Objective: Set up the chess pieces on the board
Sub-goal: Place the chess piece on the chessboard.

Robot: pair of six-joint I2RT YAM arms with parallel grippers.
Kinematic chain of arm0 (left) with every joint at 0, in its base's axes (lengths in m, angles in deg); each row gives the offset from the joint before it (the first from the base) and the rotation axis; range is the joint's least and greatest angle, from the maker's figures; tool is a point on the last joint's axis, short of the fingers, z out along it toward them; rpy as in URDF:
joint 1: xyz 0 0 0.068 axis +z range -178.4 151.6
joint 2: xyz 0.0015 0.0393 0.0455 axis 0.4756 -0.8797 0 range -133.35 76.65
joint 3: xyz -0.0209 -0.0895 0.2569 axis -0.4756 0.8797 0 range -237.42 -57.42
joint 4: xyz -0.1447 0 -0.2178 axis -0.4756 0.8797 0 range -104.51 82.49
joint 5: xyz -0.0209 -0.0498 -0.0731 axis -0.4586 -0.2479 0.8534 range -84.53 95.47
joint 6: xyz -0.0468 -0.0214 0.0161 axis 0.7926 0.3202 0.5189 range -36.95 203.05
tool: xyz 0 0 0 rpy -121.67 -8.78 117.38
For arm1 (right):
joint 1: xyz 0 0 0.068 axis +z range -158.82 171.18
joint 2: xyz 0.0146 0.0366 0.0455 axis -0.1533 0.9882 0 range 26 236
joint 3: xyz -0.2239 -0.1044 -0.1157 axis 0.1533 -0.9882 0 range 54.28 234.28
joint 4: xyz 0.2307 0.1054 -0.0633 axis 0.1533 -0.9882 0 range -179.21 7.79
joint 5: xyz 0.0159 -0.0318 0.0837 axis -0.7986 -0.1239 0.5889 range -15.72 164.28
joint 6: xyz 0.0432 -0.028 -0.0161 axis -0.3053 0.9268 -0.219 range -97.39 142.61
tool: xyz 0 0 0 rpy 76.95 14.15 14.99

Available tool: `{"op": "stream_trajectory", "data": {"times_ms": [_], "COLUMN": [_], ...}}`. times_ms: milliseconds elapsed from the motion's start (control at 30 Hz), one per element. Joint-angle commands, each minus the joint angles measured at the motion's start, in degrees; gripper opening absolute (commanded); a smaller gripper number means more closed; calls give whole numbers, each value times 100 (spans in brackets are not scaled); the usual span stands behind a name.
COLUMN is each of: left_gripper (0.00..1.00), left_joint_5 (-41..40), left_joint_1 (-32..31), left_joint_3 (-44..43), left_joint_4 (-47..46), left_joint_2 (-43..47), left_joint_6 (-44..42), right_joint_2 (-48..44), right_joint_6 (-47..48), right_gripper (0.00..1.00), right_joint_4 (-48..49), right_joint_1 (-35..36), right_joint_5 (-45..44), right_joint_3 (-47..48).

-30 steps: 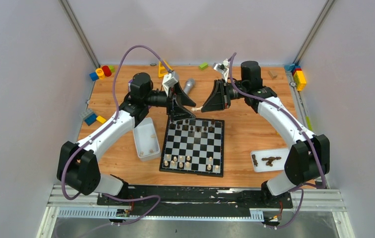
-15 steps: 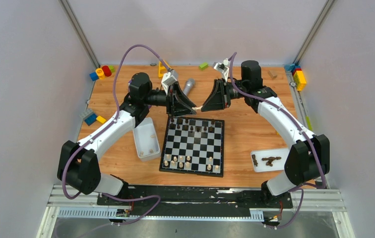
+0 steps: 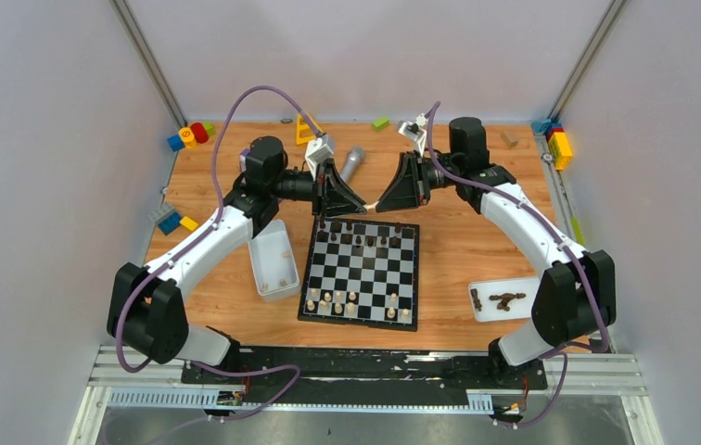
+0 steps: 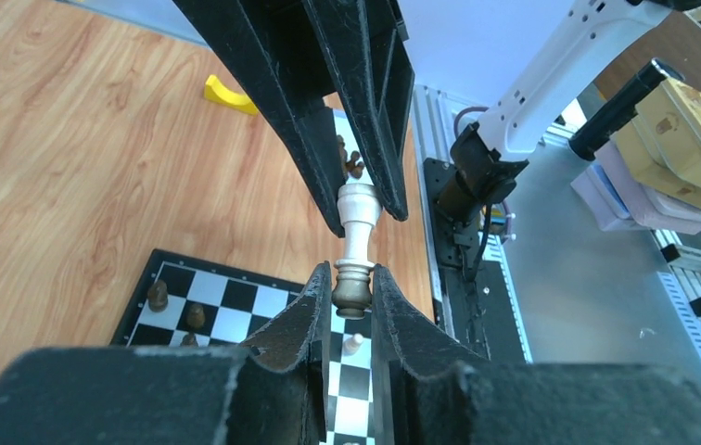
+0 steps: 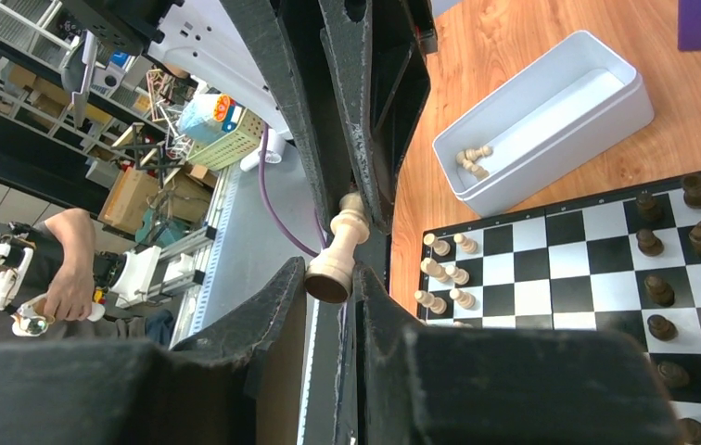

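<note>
A light wooden chess piece (image 3: 372,203) hangs in the air between my two grippers, just above the far edge of the chessboard (image 3: 365,274). My right gripper (image 5: 331,274) is shut on its wide base (image 5: 328,278). My left gripper (image 4: 353,274) is closed around its head (image 4: 352,289), both fingers touching it. In the top view the left gripper (image 3: 363,204) and the right gripper (image 3: 380,203) meet tip to tip. Dark pieces stand on the board's far rows, and light pieces (image 3: 333,301) on the near rows.
A white bin (image 3: 271,261) with a few light pieces sits left of the board. A white tray (image 3: 503,298) with dark pieces lies to the right. Toy blocks (image 3: 189,135) and a grey cylinder (image 3: 353,162) lie along the far edge.
My left gripper closed on the head of the piece held in the right gripper. The right arm barely moved.
</note>
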Motion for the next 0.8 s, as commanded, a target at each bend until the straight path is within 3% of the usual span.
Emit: {"op": "stream_trajectory", "data": {"times_ms": [0, 100, 200, 300, 467, 767], "left_gripper": [10, 8, 8, 9, 10, 10], "left_joint_5": [-128, -471, -1030, -2010, -3780, -5837], "left_joint_1": [-8, -27, -139, -490, -1281, -2628], "left_joint_3": [-322, -519, -880, -1115, -1690, -2969], "left_joint_4": [934, 2272, 3562, 4796, 5977, 7399], "left_joint_2": [254, 360, 429, 376, -163, -1794], "left_joint_6": [-872, -1809, -3175, -3957, -4764, -5004], "right_joint_2": [-82, -190, -396, -707, -1354, -2294], "right_joint_6": [323, 843, 1219, 1402, 1568, 1557], "right_gripper": [23, 45, 54, 56, 56, 56], "right_joint_4": [129, -275, -611, -760, -905, -933], "right_joint_1": [-28, -149, -437, -821, -1474, -2737], "right_joint_5": [-179, -391, -552, -650, -907, -1125], "right_joint_3": [-82, -84, -192, -387, -780, -1317]}}
